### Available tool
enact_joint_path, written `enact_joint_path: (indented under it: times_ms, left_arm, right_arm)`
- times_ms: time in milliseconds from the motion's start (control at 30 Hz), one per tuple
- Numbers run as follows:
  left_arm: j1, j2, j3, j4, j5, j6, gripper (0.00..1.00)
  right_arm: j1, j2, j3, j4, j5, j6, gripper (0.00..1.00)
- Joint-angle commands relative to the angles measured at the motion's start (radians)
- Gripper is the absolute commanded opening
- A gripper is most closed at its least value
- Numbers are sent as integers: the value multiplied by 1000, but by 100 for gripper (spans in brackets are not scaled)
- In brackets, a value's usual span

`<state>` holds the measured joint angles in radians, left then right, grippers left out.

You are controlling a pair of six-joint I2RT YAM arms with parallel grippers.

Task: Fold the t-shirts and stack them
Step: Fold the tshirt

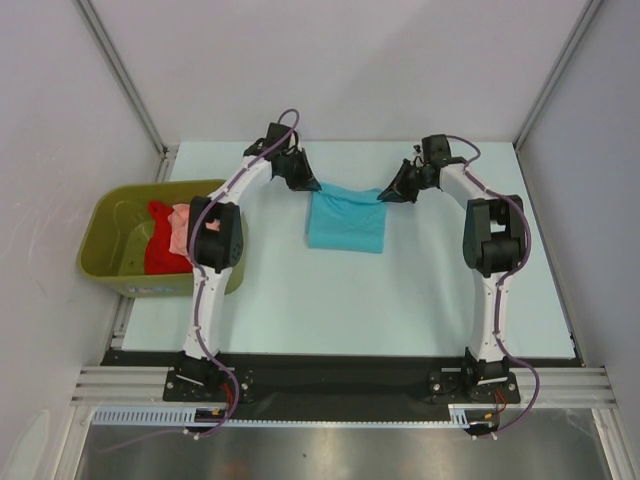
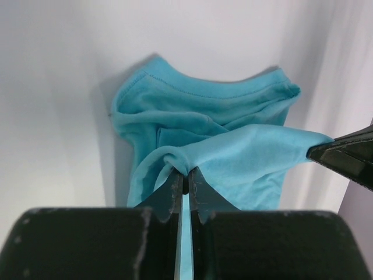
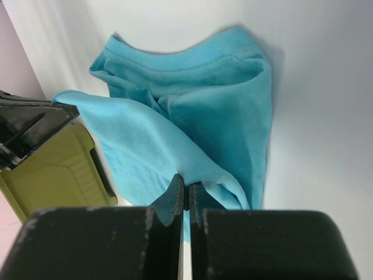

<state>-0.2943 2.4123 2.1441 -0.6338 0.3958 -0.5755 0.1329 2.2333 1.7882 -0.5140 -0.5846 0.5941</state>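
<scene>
A turquoise-blue t-shirt (image 1: 346, 222) lies on the table's middle, its far edge lifted and stretched between both grippers. My left gripper (image 1: 306, 184) is shut on its far left corner; the left wrist view shows the cloth (image 2: 221, 134) pinched at the gripper (image 2: 186, 172). My right gripper (image 1: 386, 193) is shut on its far right corner, seen as the cloth (image 3: 198, 111) at the gripper (image 3: 187, 184) in the right wrist view. A red t-shirt (image 1: 160, 250) and a salmon-pink t-shirt (image 1: 181, 226) lie crumpled in the olive-green tub (image 1: 110, 235).
The tub stands at the table's left edge, beside the left arm's elbow (image 1: 215, 232); it also shows in the right wrist view (image 3: 52, 175). Grey walls and metal frame posts enclose the pale table (image 1: 400, 300).
</scene>
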Motion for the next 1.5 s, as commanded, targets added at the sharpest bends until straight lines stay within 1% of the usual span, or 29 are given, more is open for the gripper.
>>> enact_joint_path:
  times_ms: [0,100,200,233,300,333,367,400,433,500,533,567,600,633,667,700,767,800,833,867,900,933,967,1000,1033,1133,1200,1267,1467]
  left_arm:
    - [9,11,59,69,43,-18,8]
    - [14,36,77,83,41,-35,10]
    - [18,57,99,97,43,-47,16]
    - [18,60,105,103,31,-50,19]
    - [21,62,117,105,-1,-53,32]
    - [23,57,126,106,-49,-49,36]
    - [21,50,135,100,-76,-38,40]
    - [21,41,143,83,-106,-14,50]
    - [21,12,157,71,-138,5,52]
    - [18,-30,154,54,-189,60,57]
    - [17,-68,140,48,-192,78,58]
    - [12,-88,129,39,-193,112,58]
    - [11,-107,100,22,-187,120,64]
    - [9,-120,83,17,-173,126,66]
    - [6,-154,60,19,-119,140,66]
    - [3,-166,36,22,-103,146,60]
    - [-17,-217,-64,61,-57,151,51]
    - [-25,-240,-110,89,1,148,47]
    - [-32,-258,-198,123,23,140,42]
    - [-48,-284,-240,191,41,119,38]
    - [-54,-291,-277,224,61,106,35]
    - [-57,-291,-317,253,69,92,31]
    - [-60,-262,-317,297,90,65,25]
    - [-60,-243,-293,315,112,52,23]
    - [-60,-217,-277,325,156,39,21]
    - [-59,-139,-219,384,202,2,17]
    - [-59,-110,-208,431,213,-10,16]
    - [-52,-72,-205,482,227,-44,16]
    - [-26,10,-191,552,230,-106,16]
  right_arm:
    - [-15,14,40,41,-18,15,0]
    - [-22,35,46,77,-24,29,1]
    - [-33,57,60,120,-41,50,8]
    - [-35,68,60,168,-46,59,11]
    - [-44,84,69,222,-50,85,16]
    - [-61,109,82,267,-52,116,28]
    - [-68,123,95,281,-55,131,33]
    - [-78,135,146,293,-63,145,36]
    - [-90,159,180,273,-64,153,44]
    - [-95,175,268,189,-44,113,52]
    - [-92,178,342,98,-31,64,57]
    - [-92,177,370,53,-23,38,59]
    - [-92,167,387,-30,-14,17,59]
    - [-87,154,385,-55,9,-2,60]
    - [-79,106,367,-70,22,-49,61]
    - [-69,82,335,-76,34,-63,61]
    - [-38,31,220,-31,8,-67,56]
    - [-27,-3,189,-5,-6,-63,54]
    - [-13,-15,165,29,-17,-59,46]
    - [13,-26,101,54,-20,-56,43]
    - [20,-44,68,131,-24,-27,40]
    - [30,-49,28,181,-40,-4,33]
    - [39,-52,-43,237,-56,34,28]
    - [43,-54,-82,359,-75,97,23]
    - [47,-52,-111,415,-92,128,16]
    - [56,-35,-197,598,-95,194,6]
    - [56,-8,-217,699,-110,229,3]
    - [54,31,-227,744,-126,262,0]
    - [33,98,-242,900,-118,354,0]
